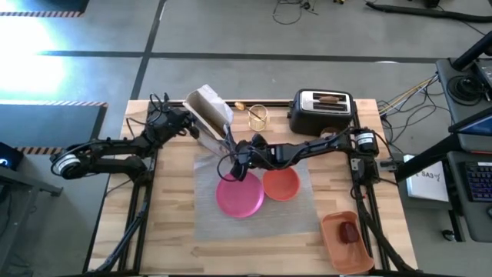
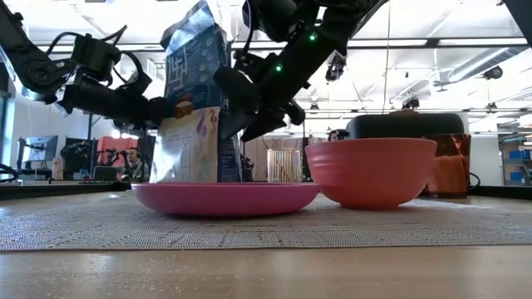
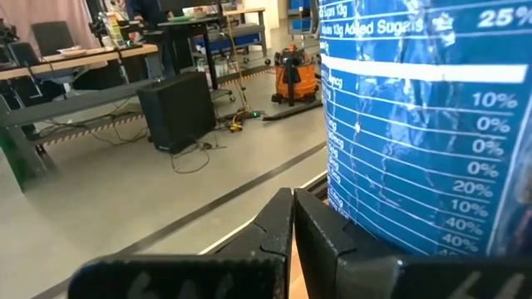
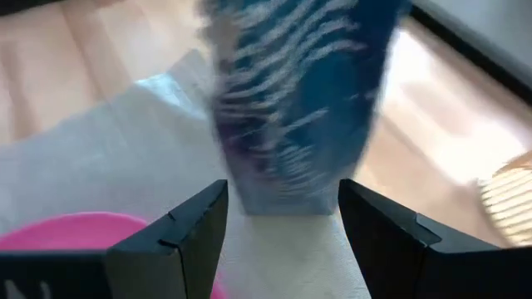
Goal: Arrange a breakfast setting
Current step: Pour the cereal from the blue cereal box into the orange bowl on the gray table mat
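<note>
A blue-and-white cereal box [image 1: 209,111] stands tilted at the far edge of the grey placemat [image 1: 307,208]. My right gripper [image 4: 283,199] reaches in from the table's right and is part open, close to it. My left gripper [image 3: 293,228] is shut, right beside the box's left side [image 2: 170,112]; whether it touches the box cannot be told. A pink plate [image 1: 240,196] and an orange bowl [image 1: 281,185] rest on the placemat, near the right gripper. A red apple [image 1: 350,231] lies in the orange tray [image 1: 338,250]. My right gripper points at the cereal box's narrow side, with nothing between its two fingers. The fingers slant down at it from the table's right. The box stands on the table. The plate hides its bottom in the low view.
A black-and-silver toaster [image 1: 321,111] with a brown slice [image 1: 330,98] in its slot stands at the far right. A small ribbed cup [image 1: 257,115] sits at the far edge beside the box. Bare wood lies at the near left of the table.
</note>
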Robot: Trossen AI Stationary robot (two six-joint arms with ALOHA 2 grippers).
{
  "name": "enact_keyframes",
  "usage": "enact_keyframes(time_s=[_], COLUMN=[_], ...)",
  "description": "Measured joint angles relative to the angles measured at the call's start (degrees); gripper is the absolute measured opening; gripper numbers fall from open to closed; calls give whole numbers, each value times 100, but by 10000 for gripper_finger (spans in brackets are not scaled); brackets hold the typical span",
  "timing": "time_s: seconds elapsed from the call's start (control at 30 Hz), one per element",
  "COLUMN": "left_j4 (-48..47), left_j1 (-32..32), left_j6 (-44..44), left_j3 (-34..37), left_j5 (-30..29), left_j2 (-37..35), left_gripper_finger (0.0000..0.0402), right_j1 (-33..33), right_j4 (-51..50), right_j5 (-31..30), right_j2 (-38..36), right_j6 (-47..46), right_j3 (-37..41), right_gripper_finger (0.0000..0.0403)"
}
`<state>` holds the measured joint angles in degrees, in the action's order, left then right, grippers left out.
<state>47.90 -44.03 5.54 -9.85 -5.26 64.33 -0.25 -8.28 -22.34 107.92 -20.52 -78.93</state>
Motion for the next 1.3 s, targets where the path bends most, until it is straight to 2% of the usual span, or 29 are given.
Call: enact_keyframes(time_s=[0.1, 0.27, 0.5, 0.73, 0.93, 1.3], left_j4=[2, 9, 34, 70, 70, 108], left_j1=[0, 0, 0, 0, -4, -4], left_j6=[0, 0, 0, 84, 168, 151], left_j3=[0, 0, 0, 0, 1, 2], left_j5=[-2, -8, -15, -16, -20, -25], left_j2=[-4, -8, -8, -13, -15, -26], left_gripper_finger=[0, 0, 0, 0, 0, 0], right_j1=[0, -4, -14, -55, -50, -166], right_j4=[-1, 1, 1, -1, -17, 489], right_j5=[178, 530, 620, 456, -159, -171], right_j2=[0, 0, 0, 0, 0, 0], right_j6=[-264, -55, 473, 459, 631, 1046], right_j3=[-14, -51, -57, -57, -57, 83], right_gripper_finger=[219, 231, 297, 351, 359, 359])
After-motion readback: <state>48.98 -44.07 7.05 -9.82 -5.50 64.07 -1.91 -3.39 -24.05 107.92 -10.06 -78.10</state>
